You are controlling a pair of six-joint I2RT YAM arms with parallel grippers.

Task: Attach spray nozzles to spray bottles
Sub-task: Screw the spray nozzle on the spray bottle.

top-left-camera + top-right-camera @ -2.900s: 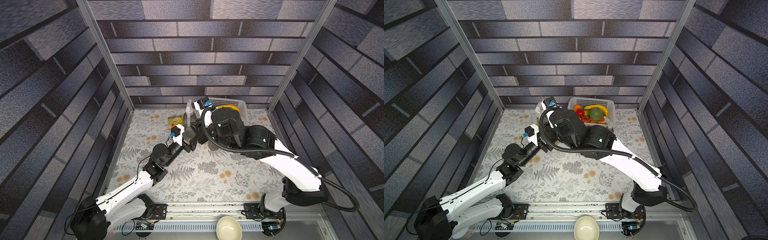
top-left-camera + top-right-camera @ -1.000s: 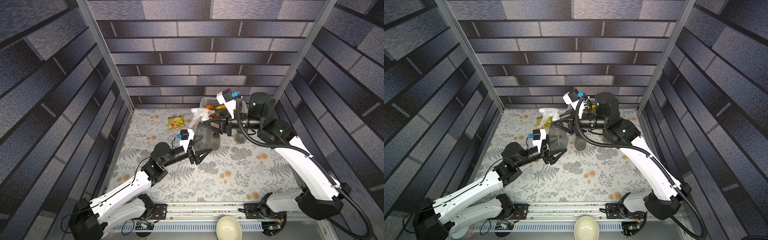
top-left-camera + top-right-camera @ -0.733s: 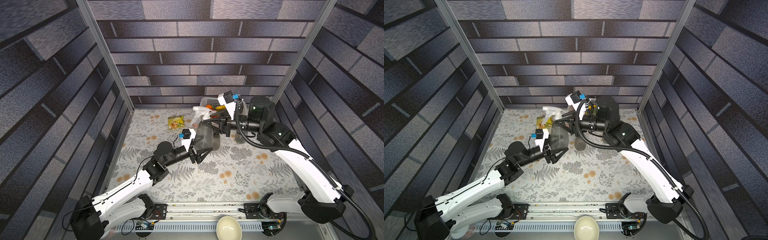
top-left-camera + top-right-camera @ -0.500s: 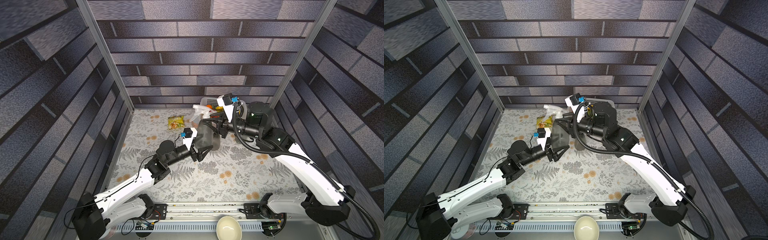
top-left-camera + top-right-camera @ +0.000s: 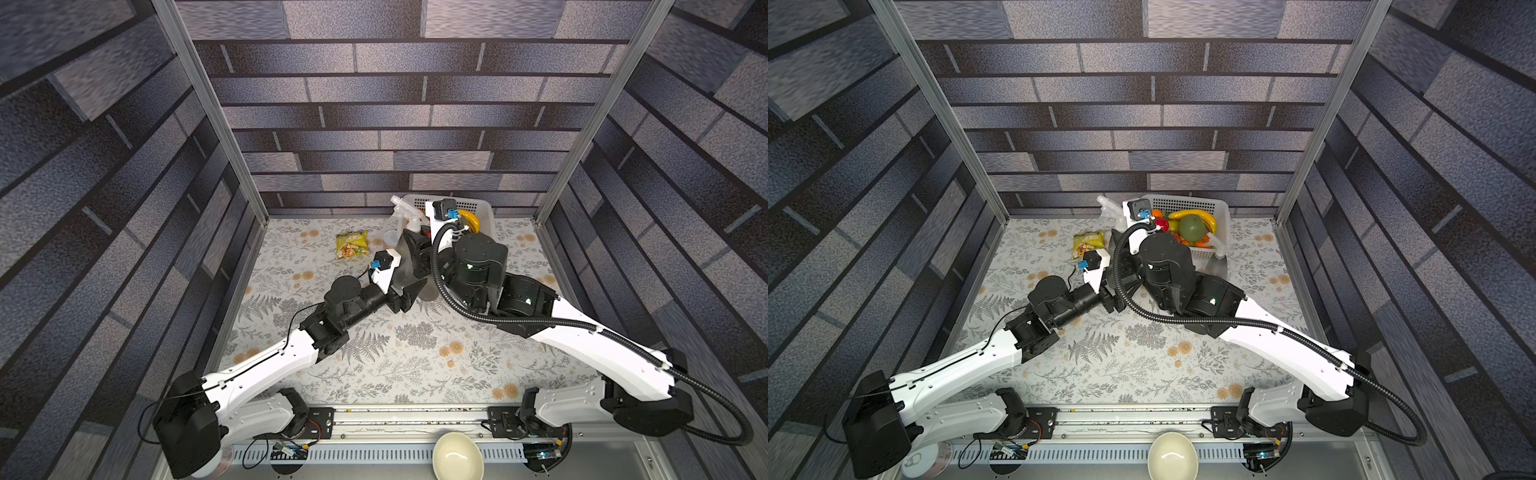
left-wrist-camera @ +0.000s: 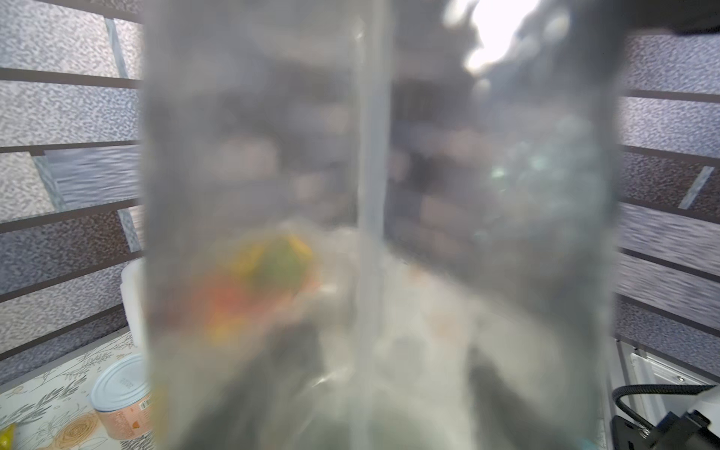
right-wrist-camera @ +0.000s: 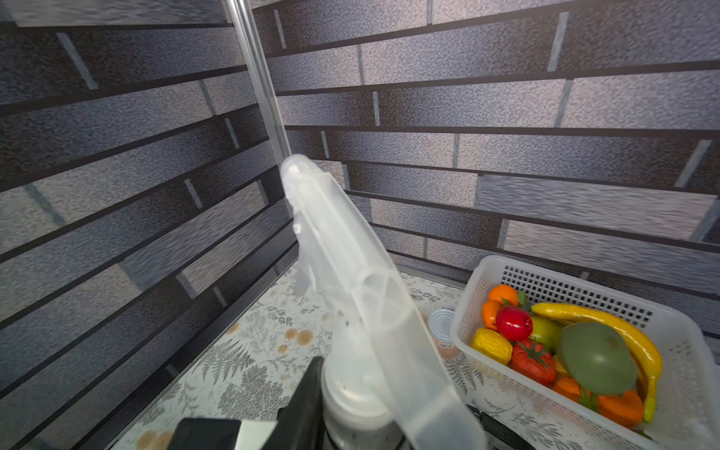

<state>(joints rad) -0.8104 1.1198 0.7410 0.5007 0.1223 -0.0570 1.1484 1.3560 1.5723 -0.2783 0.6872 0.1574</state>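
My left gripper (image 5: 409,275) is shut on a smoky-grey spray bottle (image 5: 405,259) and holds it above the table near the back. This bottle fills the left wrist view (image 6: 272,175), with a thin dip tube (image 6: 370,175) showing inside it. A clear-whitish spray nozzle (image 7: 343,265) sits on the bottle's neck. My right gripper (image 7: 358,413) is shut on the nozzle's screw collar (image 7: 352,393). In both top views the nozzle (image 5: 404,209) (image 5: 1109,209) sticks out toward the back wall. Another spray bottle (image 5: 1220,257) with a clear nozzle stands beside the basket.
A white basket (image 5: 1183,202) (image 7: 481,272) of toy fruit stands at the back right. A short tin can (image 5: 390,237) (image 7: 440,331) and a yellow snack bag (image 5: 352,245) lie at the back, left of the held bottle. A cream bowl (image 5: 457,457) sits on the front rail.
The right arm has moved a little to the right and stands close over the bottle, still gripping the nozzle. Bottle and nozzle have shifted slightly to the right.
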